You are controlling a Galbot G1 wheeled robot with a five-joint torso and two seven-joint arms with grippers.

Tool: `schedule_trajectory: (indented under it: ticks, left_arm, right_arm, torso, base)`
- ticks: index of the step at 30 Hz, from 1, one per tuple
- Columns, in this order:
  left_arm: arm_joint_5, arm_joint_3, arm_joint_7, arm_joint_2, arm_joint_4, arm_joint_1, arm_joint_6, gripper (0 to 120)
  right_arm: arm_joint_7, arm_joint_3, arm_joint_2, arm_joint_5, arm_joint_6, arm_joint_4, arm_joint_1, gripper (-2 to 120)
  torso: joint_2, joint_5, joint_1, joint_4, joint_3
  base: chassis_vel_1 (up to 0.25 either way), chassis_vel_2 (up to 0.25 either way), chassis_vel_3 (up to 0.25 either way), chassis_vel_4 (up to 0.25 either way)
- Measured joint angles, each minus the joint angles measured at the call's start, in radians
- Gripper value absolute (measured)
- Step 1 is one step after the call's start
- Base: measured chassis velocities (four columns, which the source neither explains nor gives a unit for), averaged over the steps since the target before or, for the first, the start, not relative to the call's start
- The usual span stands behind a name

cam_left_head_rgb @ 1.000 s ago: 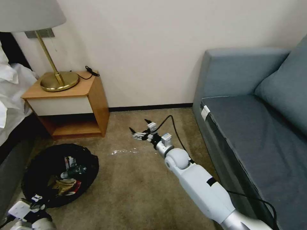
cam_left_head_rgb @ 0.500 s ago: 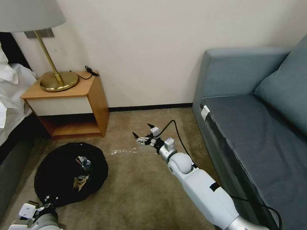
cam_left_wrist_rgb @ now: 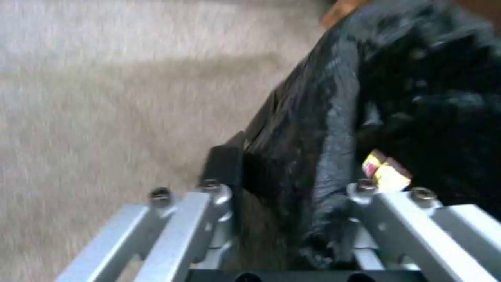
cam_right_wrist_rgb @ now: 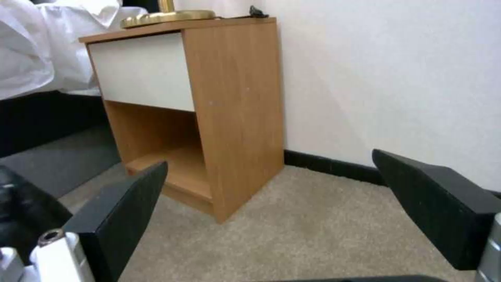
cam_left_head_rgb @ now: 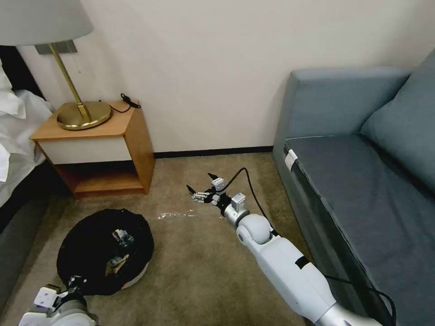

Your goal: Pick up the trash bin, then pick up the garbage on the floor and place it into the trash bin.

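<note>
the trash bin (cam_left_head_rgb: 106, 246) sits low on the carpet (cam_left_head_rgb: 204, 262) at about 8 o'clock in the head view, its white body showing as a thin sliver under the crinkly black bag (cam_left_wrist_rgb: 334, 129) that is draped over its rim. inside it lies the garbage (cam_left_head_rgb: 120, 251): a few small scraps, one of them a yellow-and-red piece (cam_left_wrist_rgb: 385, 172) seen close up in the left wrist view just past the rim.

the left gripper (cam_left_head_rgb: 74, 284) is at the bin's near edge, at roughly 7 o'clock in the head view. in the left wrist view its jaws straddle the bagged rim, one dark pad (cam_left_wrist_rgb: 224, 164) on the outside wall and the other side inside the bin, opening to let go of the bin's edge between them.

the right gripper (cam_left_head_rgb: 201, 185) reaches forward over the carpet near the middle of the head view, at about 1 o'clock from the bin and well apart from it. its jaws are spread wide with nothing between them, the two black pads (cam_right_wrist_rgb: 125, 211) framing the wooden nightstand (cam_right_wrist_rgb: 229, 98) in the right wrist view.

a thin clear scrap (cam_left_head_rgb: 174, 215) lies on the carpet between the bin and the right gripper. the nightstand carries a brass lamp (cam_left_head_rgb: 81, 113), and a blue sofa (cam_left_head_rgb: 362, 172) stands at 3 o'clock.
</note>
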Motion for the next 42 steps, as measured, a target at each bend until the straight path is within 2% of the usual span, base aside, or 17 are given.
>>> schedule_trajectory:
  ticks: [2,8,10,12,14,15,16,18,19,21,22,24,25,28,30,33,42]
  left_arm:
    - [0.094,0.008,0.02,0.0,-0.012,0.01,-0.036,43]
    - [0.192,0.011,0.035,0.0,-0.039,0.029,-0.07,58]
    - [0.244,0.011,0.043,0.0,-0.056,0.041,-0.087,71]
    - [0.26,0.012,0.047,0.0,-0.06,0.046,-0.095,72]
    - [0.362,0.024,0.066,0.0,-0.08,0.072,-0.145,86]
    - [0.362,0.024,0.066,0.0,-0.08,0.072,-0.145,86]
    - [0.403,0.029,0.075,0.0,-0.085,0.08,-0.168,90]
    - [0.535,0.04,0.117,0.0,-0.107,0.103,-0.241,98]
    - [0.535,0.04,0.117,0.0,-0.107,0.103,-0.241,98]
    - [0.661,0.05,0.154,0.0,-0.128,0.121,-0.326,100]
    - [0.695,0.053,0.166,0.0,-0.135,0.124,-0.347,100]
    - [0.706,0.055,0.173,0.0,-0.138,0.125,-0.354,100]
    - [0.76,0.061,0.209,0.004,-0.144,0.132,-0.377,100]
    - [0.818,0.069,0.243,0.013,-0.141,0.132,-0.415,100]
    - [0.832,0.085,0.281,0.027,-0.133,0.128,-0.459,100]
    - [0.831,0.102,0.308,0.033,-0.132,0.128,-0.476,100]
    - [0.828,0.198,0.35,0.015,-0.106,0.12,-0.483,100]
  right_arm:
    - [-0.003,0.005,0.002,0.005,0.015,0.007,-0.01,100]
    - [-0.003,0.011,0.001,0.018,0.018,0.034,-0.03,100]
    - [0.0,0.017,-0.002,0.023,0.015,0.057,-0.048,100]
    - [0.0,0.02,-0.003,0.023,0.015,0.064,-0.055,100]
    - [-0.004,0.033,-0.008,0.021,0.03,0.086,-0.084,100]
    - [-0.004,0.033,-0.008,0.021,0.03,0.086,-0.084,100]
    - [-0.005,0.038,-0.009,0.021,0.036,0.093,-0.093,100]
    - [-0.007,0.053,-0.012,0.021,0.049,0.112,-0.12,100]
    - [-0.007,0.053,-0.012,0.021,0.049,0.112,-0.12,100]
    - [-0.008,0.073,-0.013,0.024,0.064,0.129,-0.15,100]
    - [-0.008,0.083,-0.013,0.024,0.07,0.135,-0.162,100]
    - [-0.008,0.088,-0.013,0.024,0.072,0.138,-0.166,100]
    - [-0.007,0.107,-0.012,0.026,0.08,0.15,-0.187,100]
    - [-0.002,0.132,-0.009,0.036,0.095,0.162,-0.209,100]
    - [0.006,0.173,0.005,0.047,0.109,0.175,-0.24,100]
    - [0.009,0.206,0.019,0.051,0.118,0.182,-0.263,100]
    - [0.007,0.307,0.063,0.089,0.125,0.218,-0.343,100]
  torso:
    - [0.0,0.0,0.0,-0.0001,0.0]
    - [0.0,-0.0001,0.0,0.0001,0.0]
    - [0.0,0.0,0.0,0.0,0.0]
    - [0.0,-0.0001,0.0,0.0001,0.0]
    - [0.0,-0.0001,0.0,0.0001,0.0]
    - [0.0,-0.0001,0.0,0.0001,0.0]
    - [0.0,-0.0001,0.0,0.0002,0.0]
    - [0.0,0.0,0.0,0.0001,0.0]
    - [0.0,0.0,0.0,0.0001,0.0]
    - [0.0,0.0,0.0,0.0001,0.0]
    - [0.0,0.0001,0.0,0.0,0.0]
    - [0.0,0.0001,0.0,0.0,0.0]
    - [0.0,0.0,0.0,0.0001,0.0]
    - [0.0,0.0001,0.0,0.0,0.0]
    - [0.0,-0.0002,0.0,0.0,0.0]
    - [0.0,0.0,0.0,0.0,0.0]
    - [0.0,0.0,0.0,0.0,0.0]
  base:
    - [0.0,0.0,0.0,0.0]
    - [0.0,0.0,0.0,0.0]
    - [0.0,0.0,0.0,0.0]
    - [0.0,0.0,0.0,0.0]
    - [0.0,0.0,0.0,0.0]
    - [0.0,0.0,0.0,0.0]
    - [0.0,0.0,0.0,0.0]
    - [0.0,0.0,0.0,0.0]
    - [0.0,0.0,0.0,0.0]
    - [0.0,0.0,0.0,0.0]
    - [0.0,0.0,0.0,0.0]
    - [0.0,0.0,0.0,0.0]
    - [0.0,0.0,0.0,0.0]
    - [0.0,0.0,0.0,0.0]
    - [0.0,0.0,0.0,0.0]
    - [0.0,0.0,0.0,0.0]
    - [0.0,0.0,0.0,0.0]
